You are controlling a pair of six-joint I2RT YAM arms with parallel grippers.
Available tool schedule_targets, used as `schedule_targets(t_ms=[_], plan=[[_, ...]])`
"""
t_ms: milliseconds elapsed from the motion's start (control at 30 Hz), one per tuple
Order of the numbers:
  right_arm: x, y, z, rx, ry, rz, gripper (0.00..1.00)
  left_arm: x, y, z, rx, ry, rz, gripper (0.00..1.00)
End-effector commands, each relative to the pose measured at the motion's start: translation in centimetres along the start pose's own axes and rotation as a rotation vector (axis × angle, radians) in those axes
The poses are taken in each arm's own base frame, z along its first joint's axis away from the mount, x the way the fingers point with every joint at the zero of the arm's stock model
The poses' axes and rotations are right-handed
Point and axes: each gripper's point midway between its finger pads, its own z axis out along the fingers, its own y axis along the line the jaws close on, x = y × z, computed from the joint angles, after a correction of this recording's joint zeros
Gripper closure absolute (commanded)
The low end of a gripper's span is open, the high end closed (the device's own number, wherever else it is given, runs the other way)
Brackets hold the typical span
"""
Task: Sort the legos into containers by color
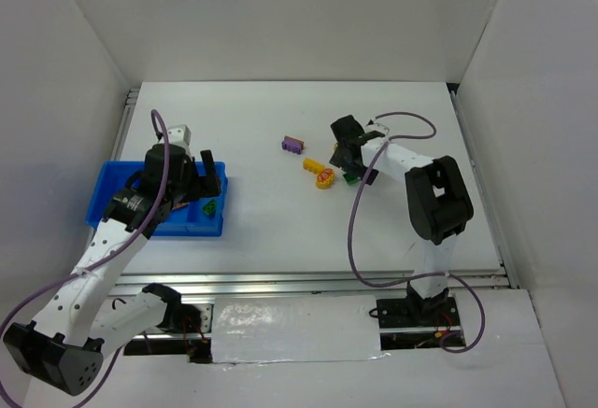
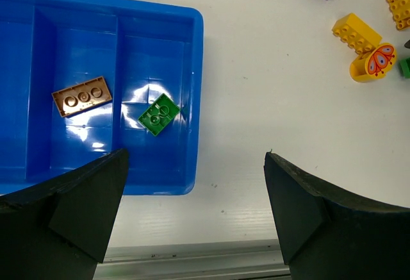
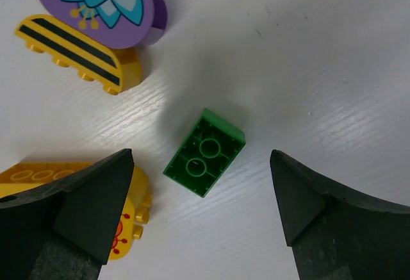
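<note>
White grained tabletop (image 3: 320, 68); right gripper (image 3: 202, 171) gapes over upturned green brick (image 3: 204, 152), left gripper (image 2: 196, 164) gapes over glossy tray (image 2: 77, 49).

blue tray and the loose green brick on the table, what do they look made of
Blue tray: probably moulded plastic, glossy; its floor throws bright white glare. Green brick: likely hard plastic, smooth with a mild sheen; moulded round tubes show in its hollow upturned underside.
</note>
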Motion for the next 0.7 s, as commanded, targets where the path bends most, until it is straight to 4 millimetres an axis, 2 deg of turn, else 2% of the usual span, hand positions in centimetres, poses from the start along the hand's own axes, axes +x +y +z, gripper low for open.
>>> schedule_targets(t_ms=[0,133,367,433,667], plan=[[-0.37,-0.64,0.53,0.058,-0.013,0.016,0.06,-0.85,-0.80,-0.32,0.044,-0.037,0.022,0.00],[-0.20,-0.82,1.20,0.092,-0.005,-0.011,0.08,-0.71,-0.96,-0.32,0.053,-0.032,0.025,0.00],[0.34,-1.06,1.27,0.104,0.024,-0.042,0.22,-0.68,-1.07,-0.52,0.057,-0.038,0.027,0.00],[0.32,-1.18,1.13,0.094,0.023,-0.032,0.30,-0.77,-1.06,-0.58,0.057,-0.041,0.026,0.00],[0.51,-0.97,1.05,0.077,0.031,-0.027,0.48,-0.77,-0.92,-0.61,0.049,-0.043,0.027,0.00]])
